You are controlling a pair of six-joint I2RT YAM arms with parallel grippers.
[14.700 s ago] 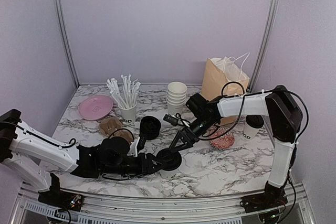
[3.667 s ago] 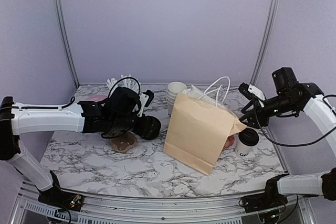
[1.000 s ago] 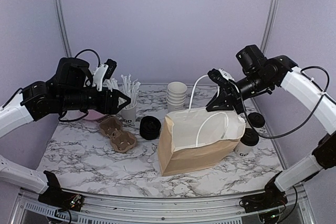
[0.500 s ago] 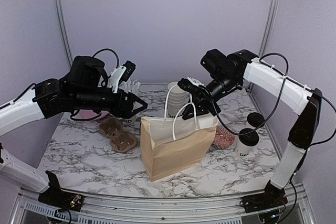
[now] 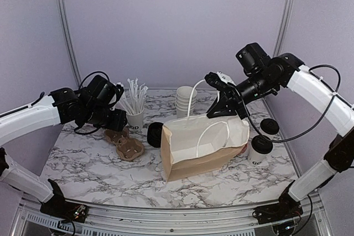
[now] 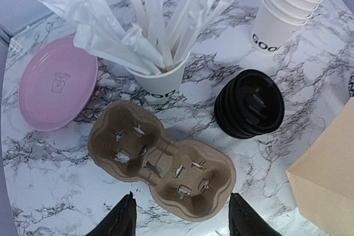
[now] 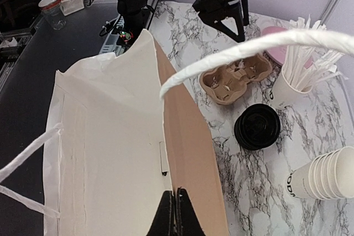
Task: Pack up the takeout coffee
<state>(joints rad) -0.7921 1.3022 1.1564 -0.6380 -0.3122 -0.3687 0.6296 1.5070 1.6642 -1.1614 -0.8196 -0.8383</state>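
One takeout coffee (image 5: pixel 258 151), a white cup with a black lid, stands on the table right of the brown paper bag (image 5: pixel 202 146). A second black-lidded cup (image 5: pixel 269 126) shows behind it. The bag leans over on its side, held up at the rim by my right gripper (image 5: pixel 219 111). In the right wrist view that gripper (image 7: pixel 176 209) is shut on the bag's edge, and the white inside of the bag (image 7: pixel 105 153) is open to the camera. My left gripper (image 5: pixel 119 125) hangs open over the cardboard cup carrier (image 6: pixel 160 167), its fingertips (image 6: pixel 124 222) wide apart with nothing between them.
A stack of black lids (image 6: pixel 249 103) lies beside the carrier. Behind are a cup of wrapped straws (image 6: pixel 160 81), a pink plate (image 6: pixel 58 89) and a stack of lidless white cups (image 5: pixel 186 100). The bag's corner (image 6: pixel 332 181) reaches close to the lids.
My right gripper swung right, tipping the bag over onto its side. My left arm pulled back to the left, coming over the cup carrier.
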